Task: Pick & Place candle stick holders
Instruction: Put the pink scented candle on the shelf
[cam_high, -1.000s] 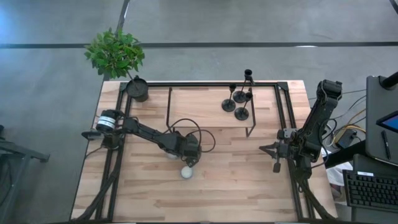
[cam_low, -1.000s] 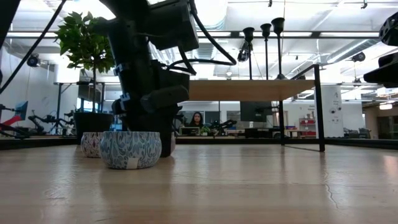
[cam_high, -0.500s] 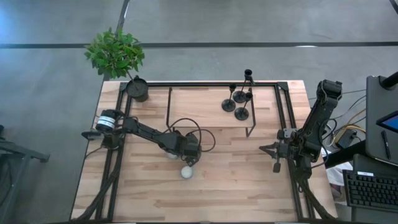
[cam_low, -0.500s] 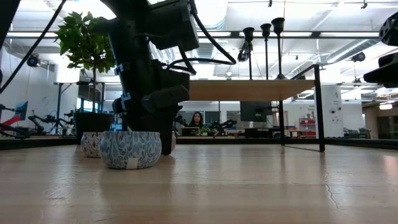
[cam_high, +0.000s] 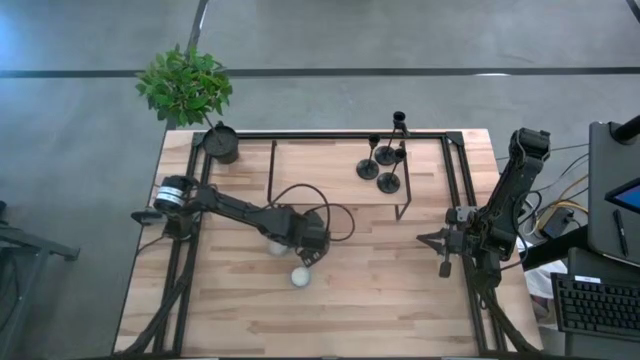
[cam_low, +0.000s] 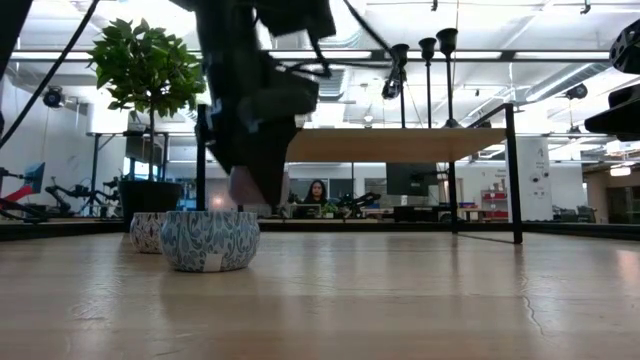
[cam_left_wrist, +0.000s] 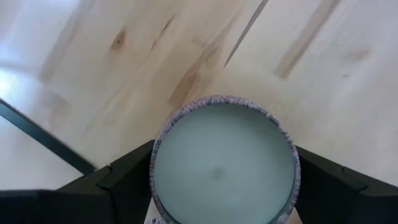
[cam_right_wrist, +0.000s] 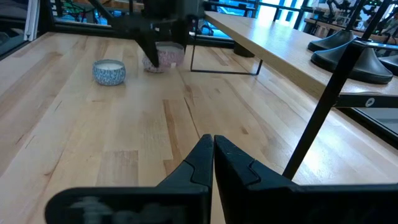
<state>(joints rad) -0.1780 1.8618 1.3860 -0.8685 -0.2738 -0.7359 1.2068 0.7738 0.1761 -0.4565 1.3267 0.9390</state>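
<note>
Three black candle stick holders (cam_high: 385, 160) stand by their disc bases on a raised wooden shelf (cam_high: 320, 170) at the table's far right; their cups show in the low view (cam_low: 428, 48). My left gripper (cam_high: 313, 243) is at mid table, shut on a white candle (cam_left_wrist: 224, 155) with a patterned wall. Two more candles (cam_high: 300, 277) (cam_high: 275, 246) sit on the table beside it. My right gripper (cam_high: 440, 242) waits shut at the table's right side. My left gripper pinches the candle's round patterned wall (cam_left_wrist: 157, 163) between its two fingers (cam_left_wrist: 121, 186), one on each side. The fingers come from above, pointing down. The candle (cam_low: 245, 185) is lifted clear of the table, its white top facing up.
A dark pot with a green plant (cam_high: 218, 143) stands at the far left corner. Black frame bars (cam_high: 460, 190) run along the table's sides, and the shelf's thin legs (cam_low: 512, 175) reach the table. A person (cam_low: 318, 190) sits in the room behind.
My left gripper has risen from the table, shut on the candle. The candle, which stood on the table beside the other two, is now lifted clear.
</note>
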